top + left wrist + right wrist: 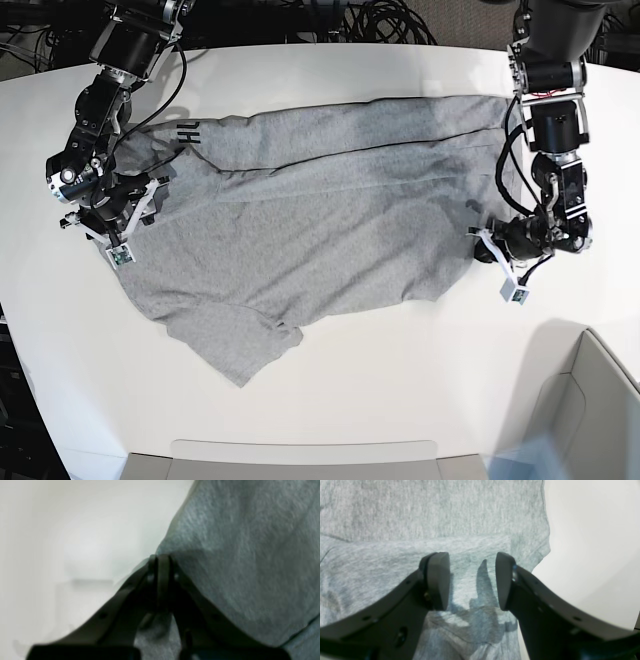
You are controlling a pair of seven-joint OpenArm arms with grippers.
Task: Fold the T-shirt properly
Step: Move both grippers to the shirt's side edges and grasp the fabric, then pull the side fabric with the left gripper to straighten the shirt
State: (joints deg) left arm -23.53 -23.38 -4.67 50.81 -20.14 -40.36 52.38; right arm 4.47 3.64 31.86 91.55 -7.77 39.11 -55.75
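A: A white table (pixel 330 400) under everything, cables heaped along its far edge; the T-shirt (pixel 320 225) lies across the middle of it, grey, mostly flat, one sleeve trailing toward the near side.

B: Begin at the left gripper (pixel 161 562); what is it doing?

A: Its jaws are pressed together, and grey cloth bunches right at the tips and shows again behind them in the left wrist view; I judge it has pinched the shirt's edge; from the base view it sits at the hem side, on that view's right (pixel 497 243), low against the table.

B: And the right gripper (pixel 472 580)?

A: Spread apart, nothing between the pads (pixel 438 580); cloth lies beneath them and their shadow falls on it, so it hovers well above the fabric, just inside the shirt's edge where the white table begins; in the base view it is at the shoulder end (pixel 105 215), near a strip of black lettering (pixel 188 135) turned up at the fold.

B: Why held like that?

A: My guess: one end is secured so the cloth stays taut, while the other arm lines up over an edge to grip; with both ends held, the shirt could be lifted and laid over evenly.

B: Any risk?

A: The cloth is soft; a shallow pinch may catch one layer only.
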